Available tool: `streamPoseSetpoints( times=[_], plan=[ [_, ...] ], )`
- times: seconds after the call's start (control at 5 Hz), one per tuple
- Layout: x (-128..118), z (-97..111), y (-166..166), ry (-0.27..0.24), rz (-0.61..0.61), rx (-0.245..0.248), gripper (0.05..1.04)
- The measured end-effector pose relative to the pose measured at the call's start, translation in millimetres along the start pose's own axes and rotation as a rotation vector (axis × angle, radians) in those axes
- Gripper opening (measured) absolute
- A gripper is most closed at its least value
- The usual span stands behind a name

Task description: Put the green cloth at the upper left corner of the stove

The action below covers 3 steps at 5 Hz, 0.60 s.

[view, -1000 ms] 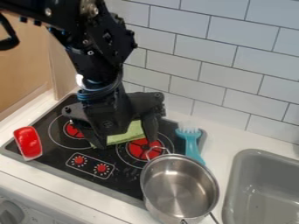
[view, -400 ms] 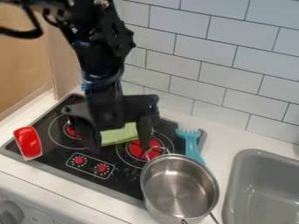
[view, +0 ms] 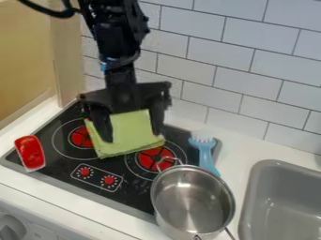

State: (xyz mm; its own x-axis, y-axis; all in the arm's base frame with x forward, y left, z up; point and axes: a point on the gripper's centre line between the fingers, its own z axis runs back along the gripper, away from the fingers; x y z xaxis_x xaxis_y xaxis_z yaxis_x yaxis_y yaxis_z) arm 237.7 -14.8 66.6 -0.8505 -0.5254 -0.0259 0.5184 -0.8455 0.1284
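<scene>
Gripper (view: 132, 137) w/ fingers wide apart @ grn cloth (view: 128, 146)

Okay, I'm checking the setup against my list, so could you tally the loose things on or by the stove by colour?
Green: 1, flat square cloth
Red: 1, small rounded object
Blue: 1, handled plastic utensil
Silver: 1, round metal pot
Total: 4

toy kitchen, black stovetop (view: 57, 176) with red burners, gray sink (view: 288, 171), steel pot (view: 193, 198), white tile wall (view: 219, 56)
</scene>
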Motion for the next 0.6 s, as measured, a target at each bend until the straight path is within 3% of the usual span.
streamPoseSetpoints(
  times=[0.6],
  plan=[
    [-47.7, -19.4, -10.5, -0.014, 0.106, -0.039, 0.999]
  ],
)
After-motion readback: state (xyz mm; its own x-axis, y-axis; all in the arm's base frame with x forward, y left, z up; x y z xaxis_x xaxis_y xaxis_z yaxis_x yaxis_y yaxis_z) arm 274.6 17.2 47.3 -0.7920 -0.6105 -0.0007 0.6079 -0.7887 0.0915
